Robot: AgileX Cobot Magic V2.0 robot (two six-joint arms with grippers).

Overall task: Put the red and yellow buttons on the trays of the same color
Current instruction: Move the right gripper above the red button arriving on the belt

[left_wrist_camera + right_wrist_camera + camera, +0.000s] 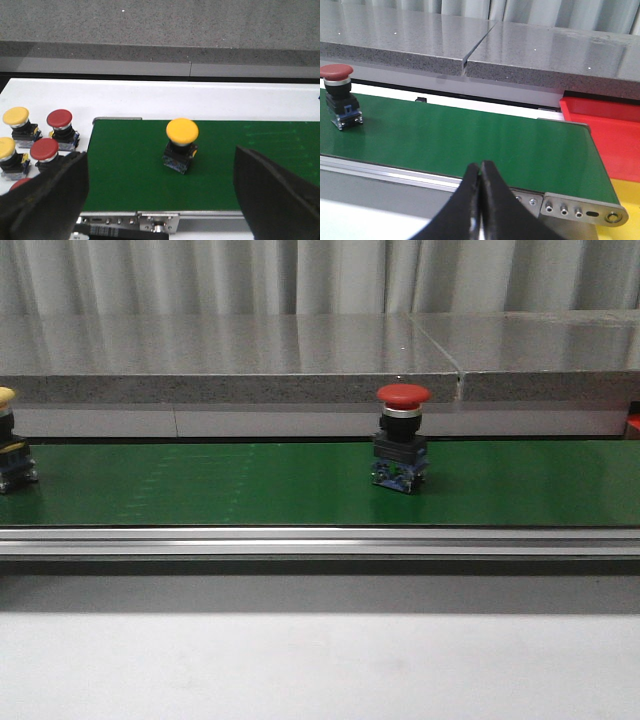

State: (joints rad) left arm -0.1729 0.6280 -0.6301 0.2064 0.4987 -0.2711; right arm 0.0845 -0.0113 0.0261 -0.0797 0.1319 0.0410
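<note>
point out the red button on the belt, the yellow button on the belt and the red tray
red button (403,394), front view, on its red cap
yellow button (182,131), left wrist view, on its yellow cap
red tray (615,132), right wrist view, on its bare floor

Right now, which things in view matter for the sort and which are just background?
Job items:
- red button on the green belt
- yellow button on the belt
- spare red and yellow buttons beside the belt end
- red tray
- left tool, open; right tool, shut and empty

Background:
- grey stone ledge
- curtain
</note>
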